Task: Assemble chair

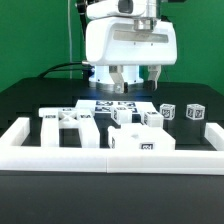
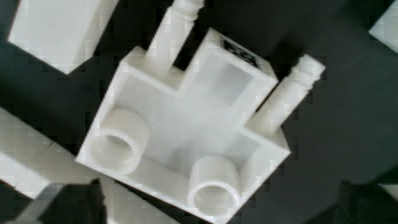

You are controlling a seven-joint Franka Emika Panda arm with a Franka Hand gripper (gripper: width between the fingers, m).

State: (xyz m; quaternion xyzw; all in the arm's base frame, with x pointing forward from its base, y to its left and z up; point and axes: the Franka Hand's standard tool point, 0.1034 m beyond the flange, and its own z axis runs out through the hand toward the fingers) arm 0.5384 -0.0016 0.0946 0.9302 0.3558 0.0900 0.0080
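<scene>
A: Far along with the chair?

B: Hardly. Cannot spot any joined pieces in the exterior view. Seeing only loose chair parts (image 1: 65, 120) on the black counter (image 1: 25, 100), inside the white border rail (image 1: 30, 152). Counting a tagged cluster toward the exterior view's left, a blocky piece (image 1: 140, 142) at the front middle, and two small tagged blocks (image 1: 168, 113) toward the exterior view's right, apart from each other.

A: And the pincer (image 1: 126, 84)?

B: Hangs above the blocky piece at the front middle. Looks parted, with nothing between the fingers. Carries no part, judging by both views.

A: Anything of note from the wrist?

B: Looks straight down on a stepped panel (image 2: 187, 120) with two round sockets (image 2: 116, 150) at one end. Also shows two ridged pegs (image 2: 175, 35) sticking out past the other end. Cannot tell whether screwed in or merely lying against it. Catches another white block (image 2: 63, 35) just beside.

A: So what remains?

B: Nearly everything, by this reckoning: picking up, lining up and joining each piece. Probably starts with that panel below the wrist.
</scene>
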